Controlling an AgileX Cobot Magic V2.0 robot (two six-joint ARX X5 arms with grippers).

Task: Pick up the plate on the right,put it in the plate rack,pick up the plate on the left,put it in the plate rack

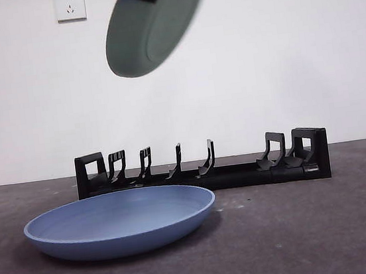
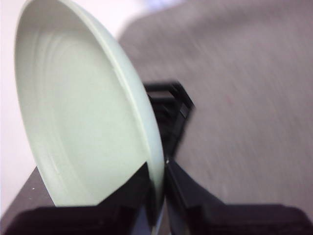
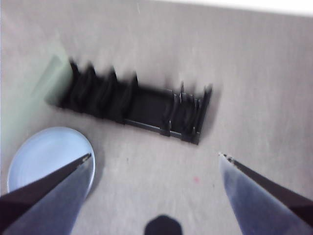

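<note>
Green plate (image 1: 150,31) on edge, tilted, in left hand (image 2: 164,196), above plate rack (image 1: 203,168).

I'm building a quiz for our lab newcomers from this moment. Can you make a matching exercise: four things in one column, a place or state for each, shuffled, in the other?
Things:
1. green plate
2. blue plate
3. plate rack
4. right end effector

Places or states:
A. open, holding nothing, above the table
B. lying flat on the table in front of the rack
C. standing on the table with no plate in it
D. tilted in the air, clamped at its rim by the left end effector

Pairs: 1-D, 2-B, 3-C, 4-A
</note>
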